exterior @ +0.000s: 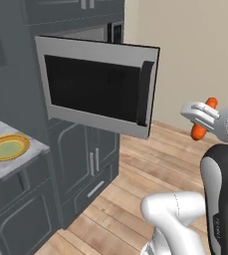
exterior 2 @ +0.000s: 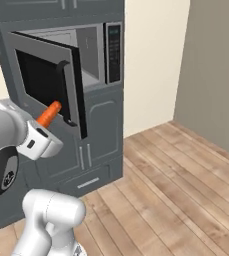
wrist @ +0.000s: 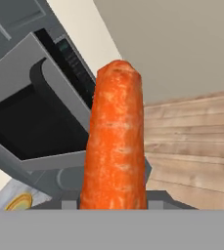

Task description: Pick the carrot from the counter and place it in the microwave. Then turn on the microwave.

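Gripper [exterior: 201, 119] pinching stubby, rough-skinned orange carrot [wrist: 114, 141] — before steel microwave [exterior 2: 68, 65], glossy black door ajar.

1. This is a home kitchen — rendered, not real, with flat clean surfaces everywhere.
2. A built-in stainless microwave [exterior 2: 86, 55] sits in a tall wall of dark grey cabinets [exterior: 85, 159], its black glass door [exterior: 98, 89] swung open, keypad and display beside the cavity.
3. Panelled cabinet doors and drawers with slim bar handles run below and above it.
4. A marble counter [exterior: 16, 167] to the left carries a yellow-rimmed plate [exterior: 7, 147] — plain household ware.
5. Wooden plank floor [exterior 2: 176, 190] and bare cream walls [exterior 2: 151, 60] complete the room.
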